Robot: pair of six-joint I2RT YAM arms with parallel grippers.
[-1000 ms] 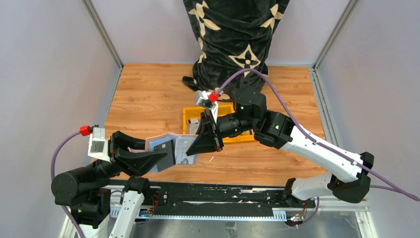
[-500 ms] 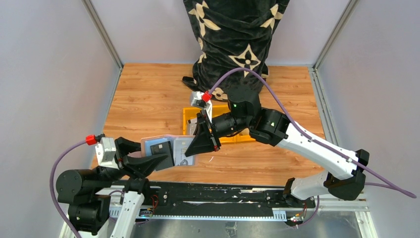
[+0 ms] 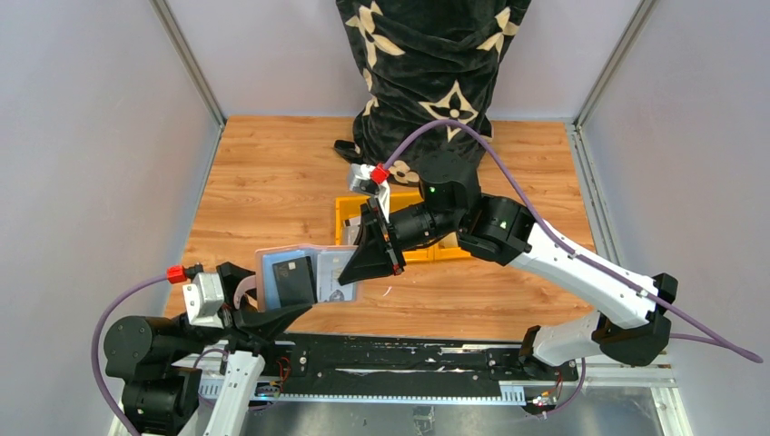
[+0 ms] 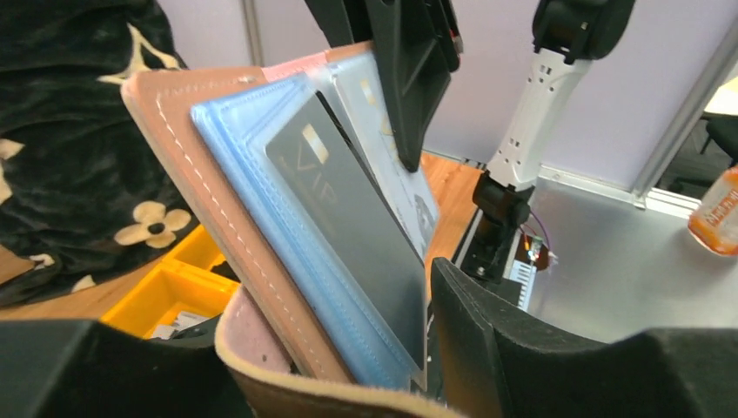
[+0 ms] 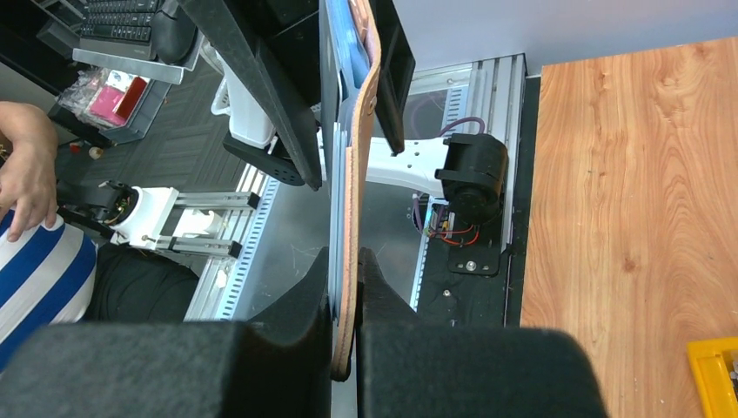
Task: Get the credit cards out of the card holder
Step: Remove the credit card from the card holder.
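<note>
Light wooden table top (image 3: pixel 263 173), bearing near its middle a yellow compartmented plastic tray (image 3: pixel 345 211) and, at its far edge just behind that tray, a heap of black cloth with beige flower motifs (image 3: pixel 427 64).

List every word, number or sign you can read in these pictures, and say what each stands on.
"VIP": on the dark grey plastic card in the taupe-brown card holder.
Print on the pale silvery card behind it: too blurred to read.
Label on the orange container at the right edge: too blurred to read.
</note>
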